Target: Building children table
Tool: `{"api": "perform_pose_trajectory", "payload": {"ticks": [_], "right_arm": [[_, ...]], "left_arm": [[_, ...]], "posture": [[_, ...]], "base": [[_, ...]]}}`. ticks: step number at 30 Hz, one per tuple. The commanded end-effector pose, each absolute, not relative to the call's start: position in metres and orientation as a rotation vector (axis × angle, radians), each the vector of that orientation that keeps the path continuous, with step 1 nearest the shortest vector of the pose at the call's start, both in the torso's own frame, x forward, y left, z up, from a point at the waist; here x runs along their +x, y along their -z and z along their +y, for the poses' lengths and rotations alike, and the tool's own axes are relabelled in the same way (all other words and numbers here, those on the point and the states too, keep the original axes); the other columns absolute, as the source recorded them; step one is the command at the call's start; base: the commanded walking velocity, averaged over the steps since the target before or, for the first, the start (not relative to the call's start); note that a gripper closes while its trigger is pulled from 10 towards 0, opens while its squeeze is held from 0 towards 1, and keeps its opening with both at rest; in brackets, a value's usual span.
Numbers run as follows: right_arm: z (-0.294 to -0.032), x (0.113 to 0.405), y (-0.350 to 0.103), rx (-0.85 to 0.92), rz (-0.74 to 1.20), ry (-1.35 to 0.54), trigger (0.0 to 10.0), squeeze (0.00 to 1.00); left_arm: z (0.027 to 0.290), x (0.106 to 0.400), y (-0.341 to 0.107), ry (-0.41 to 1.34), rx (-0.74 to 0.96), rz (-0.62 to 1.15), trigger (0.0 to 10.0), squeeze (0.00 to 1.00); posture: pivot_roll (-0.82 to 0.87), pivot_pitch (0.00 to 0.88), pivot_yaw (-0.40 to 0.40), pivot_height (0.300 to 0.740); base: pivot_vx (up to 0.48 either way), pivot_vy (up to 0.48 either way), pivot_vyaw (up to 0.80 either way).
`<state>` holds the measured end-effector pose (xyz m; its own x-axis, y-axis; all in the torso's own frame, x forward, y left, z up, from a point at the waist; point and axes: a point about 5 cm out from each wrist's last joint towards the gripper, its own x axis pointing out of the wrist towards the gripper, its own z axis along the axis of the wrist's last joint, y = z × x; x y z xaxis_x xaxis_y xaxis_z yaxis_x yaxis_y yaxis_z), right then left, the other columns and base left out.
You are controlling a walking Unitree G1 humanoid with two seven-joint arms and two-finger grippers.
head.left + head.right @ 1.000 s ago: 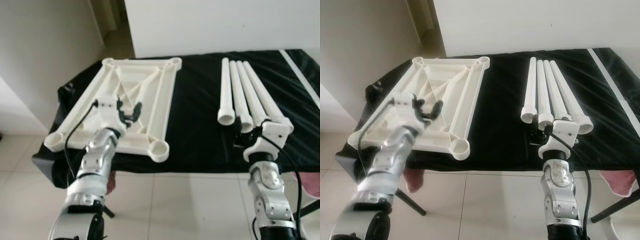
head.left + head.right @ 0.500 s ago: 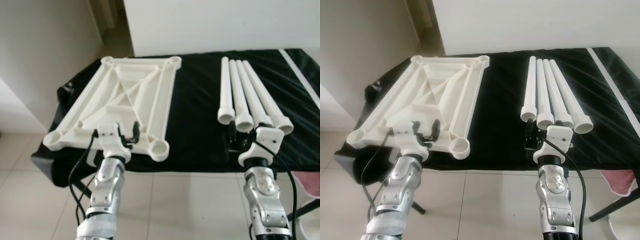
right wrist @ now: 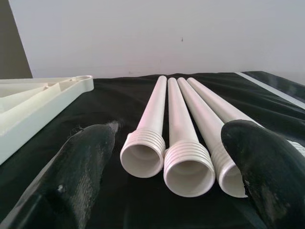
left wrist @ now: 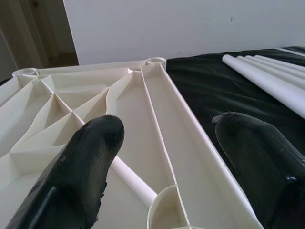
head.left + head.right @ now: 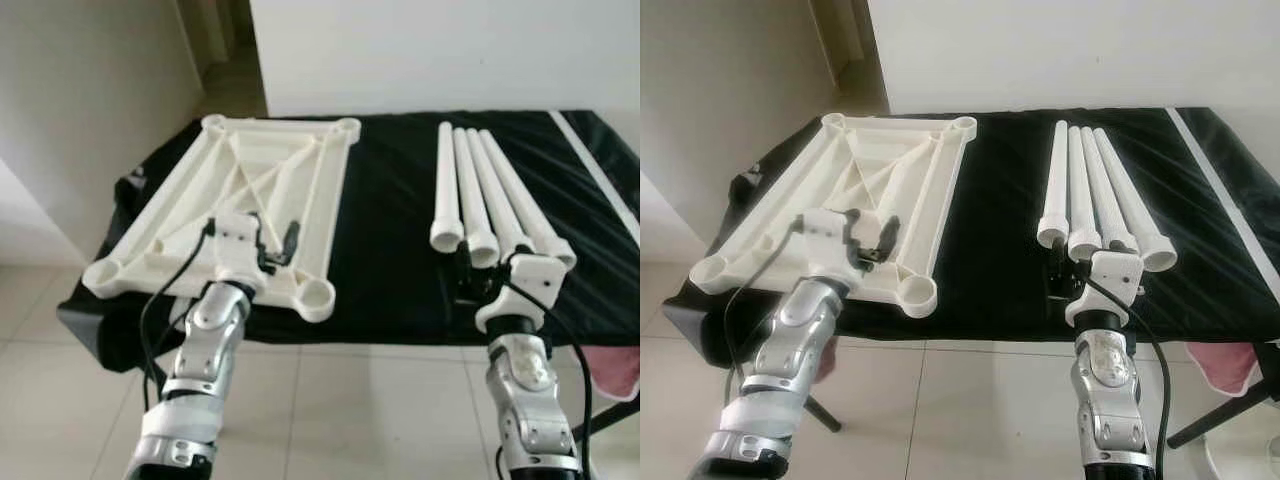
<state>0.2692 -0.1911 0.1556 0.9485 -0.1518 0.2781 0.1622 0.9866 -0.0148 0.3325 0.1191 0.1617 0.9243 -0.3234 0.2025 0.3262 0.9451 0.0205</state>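
Lying side by side on the black-draped worktop [image 5: 390, 250], four white table legs [image 5: 485, 190] are seen with their long axes running away from the robot and their threaded open ends turned toward it. The right claw [image 3: 167, 157] is held just short of those ends, level with them, its fingers [image 3: 81, 162] spread wide and nothing gripped; the two left-hand legs are framed between them in the right wrist view. The right arm is therefore judged the nearer one for a leg, and a straight advance along the legs' axis is what a grasp would call for.

The upturned white tabletop [image 5: 250, 190] is laid ribs-up on the worktop's left half, well apart from the legs, with round leg sockets at its corners. The left claw [image 5: 275, 245] is raised over the near edge of that tabletop, close to the near right socket [image 5: 315, 295], its fingers [image 4: 90, 152] also wide apart and empty. Both forearms are reached up and forward from below the worktop's front edge. No leg is yet fitted to any socket.
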Motion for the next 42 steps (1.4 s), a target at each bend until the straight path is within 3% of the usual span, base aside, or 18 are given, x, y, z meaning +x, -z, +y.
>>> {"api": "perform_pose_trajectory", "payload": {"ticks": [1, 10, 35, 42], "right_arm": [[-0.1913, 0.2692, -0.1529, -0.021, -0.27, 0.155, 10.0, 0.0], [-0.1931, 0.2697, -0.1541, -0.056, -0.276, 0.136, 10.0, 0.0], [-0.1921, 0.2733, -0.1576, -0.099, -0.288, 0.103, 10.0, 0.0], [-0.1898, 0.274, -0.1577, -0.113, -0.293, 0.09, 10.0, 0.0]], "left_arm": [[0.1236, 0.3342, -0.1644, 0.36, -0.006, -0.206, 10.0, 0.0], [0.1202, 0.3339, -0.1686, 0.444, -0.057, -0.225, 10.0, 0.0], [0.1265, 0.3346, -0.1692, 0.395, -0.051, -0.231, 10.0, 0.0], [0.1271, 0.3326, -0.1676, 0.378, -0.075, -0.232, 10.0, 0.0]], "posture": [[0.02, 0.0, 0.045, 0.74], [0.01, 0.0, 0.037, 0.74], [0.03, 0.0, 0.021, 0.74], [0.03, 0.0, 0.022, 0.74]], "base": [[0.0, 0.0, 0.0], [0.03, 0.0, 0.0], [0.275, 0.0, 0.0], [0.0, 0.0, 0.0]]}}
